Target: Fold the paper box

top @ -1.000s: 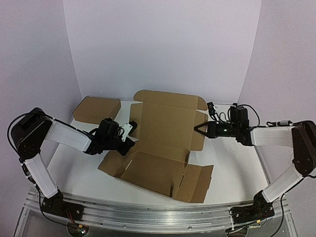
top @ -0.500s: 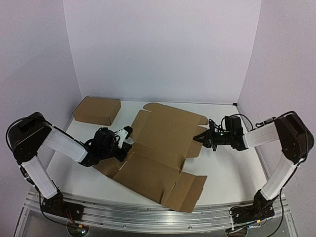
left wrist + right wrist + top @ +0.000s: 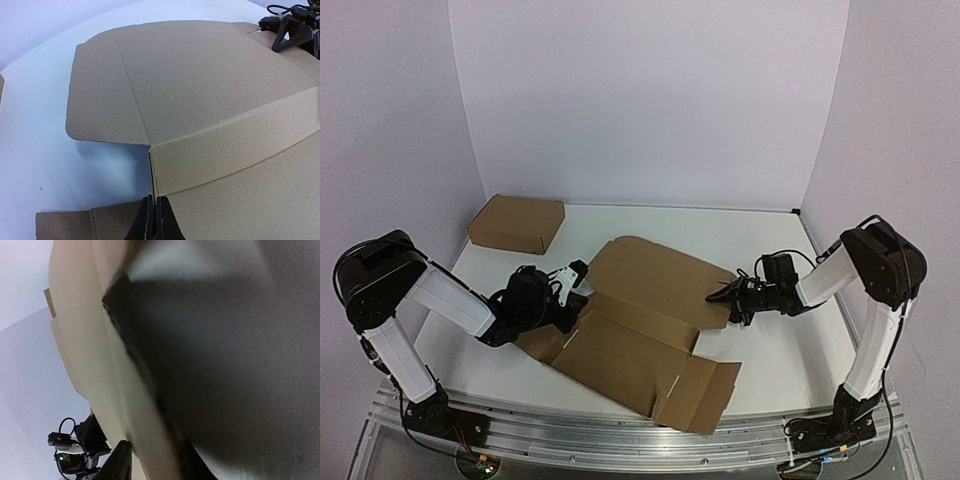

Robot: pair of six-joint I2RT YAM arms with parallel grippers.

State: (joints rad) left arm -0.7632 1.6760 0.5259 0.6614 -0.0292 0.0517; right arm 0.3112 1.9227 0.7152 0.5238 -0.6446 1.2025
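Carrying everything is one white desk (image 3: 770,240). Two arms reach low over it. The left arm (image 3: 445,295) stretches from the near left toward the middle, with its forearm close to the surface. The right arm (image 3: 830,275) bends down from a high elbow at the right and points left. Two cardboard things are there. The paper box (image 3: 640,310) lies unfolded, almost flat, in the middle between the arms. One closed box (image 3: 517,222) sits at the far left, well apart. The left end effector (image 3: 153,220) is pressed together, pinching the paper box's thin left edge. The right end effector (image 3: 725,297) has its fingers spread, with the right flap between them.
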